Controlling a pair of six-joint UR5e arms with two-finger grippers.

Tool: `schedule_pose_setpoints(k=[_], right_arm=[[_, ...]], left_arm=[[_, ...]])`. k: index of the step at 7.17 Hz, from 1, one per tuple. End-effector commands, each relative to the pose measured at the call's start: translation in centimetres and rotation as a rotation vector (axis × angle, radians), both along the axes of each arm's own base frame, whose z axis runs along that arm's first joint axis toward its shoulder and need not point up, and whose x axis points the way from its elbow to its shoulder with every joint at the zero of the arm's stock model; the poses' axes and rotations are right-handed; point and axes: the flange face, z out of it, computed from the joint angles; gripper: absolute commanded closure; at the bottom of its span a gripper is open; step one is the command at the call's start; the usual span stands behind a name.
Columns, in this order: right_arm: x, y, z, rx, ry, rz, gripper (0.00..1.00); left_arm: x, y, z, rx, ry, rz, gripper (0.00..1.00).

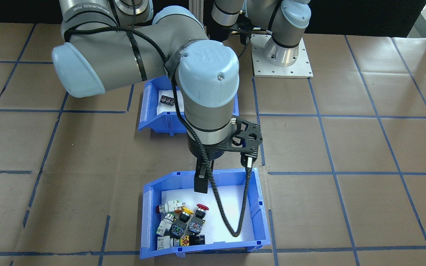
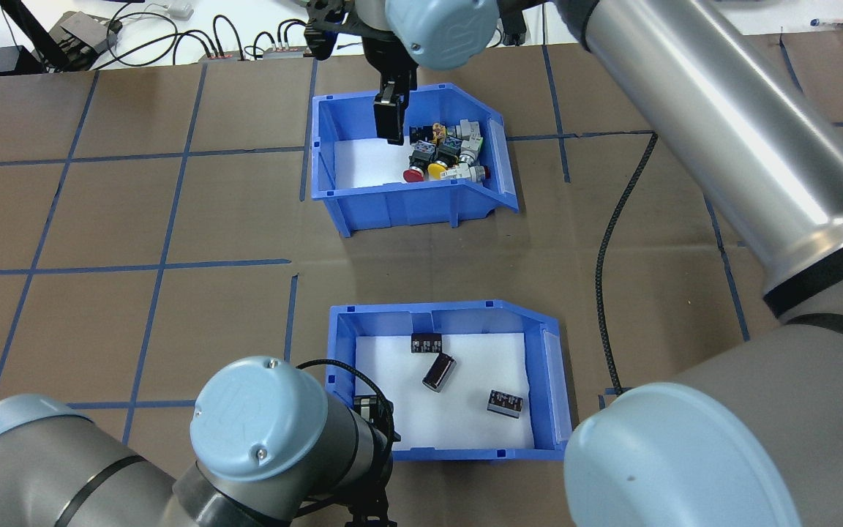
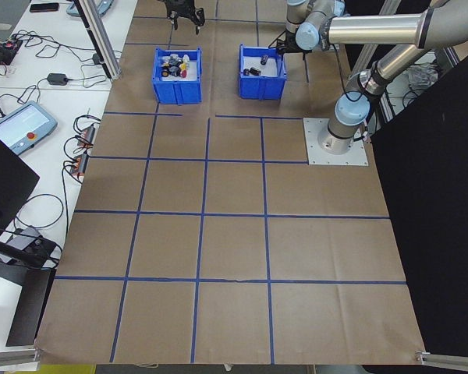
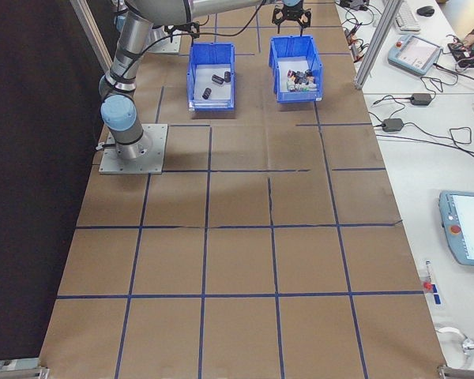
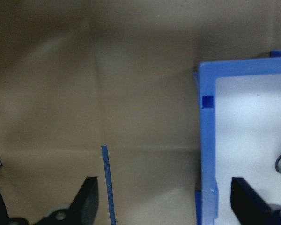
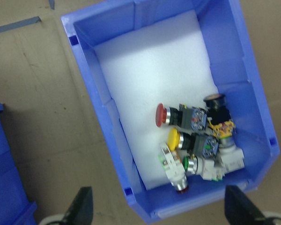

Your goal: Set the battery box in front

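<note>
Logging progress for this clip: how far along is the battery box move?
Nothing looks done: the battery box sits near the robot, behind the switch bin. In hand: left gripper, jaws open, is above its wall; right gripper hangs open over the switch bin. Left: grasp, move forward.

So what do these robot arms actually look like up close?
Both arms are silver-grey metal tubes with pale blue round caps at the joints. A black ribbed cable runs along the outside. Each ends in a black gripper behind a black bracket.
</note>
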Motion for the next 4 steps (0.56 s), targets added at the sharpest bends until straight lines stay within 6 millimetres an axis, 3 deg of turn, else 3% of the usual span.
schedule_pose_setpoints(k=[1, 2, 4], right_arm=[[3.4, 1.7, -2.3, 0.032, 0.020, 0.127, 0.00], [4.4, 2.7, -3.7, 0.055, 0.032, 0.146, 0.00], [3.9, 3.8, -7.4, 0.112, 0.053, 0.143, 0.00]], left_arm=[[0.2, 0.9, -2.3, -0.064, 0.047, 0.030, 0.01], [0.1, 0.8, -2.2, -0.070, 0.049, 0.027, 0.01], [-0.1, 0.3, -1.9, -0.102, 0.066, 0.025, 0.01]])
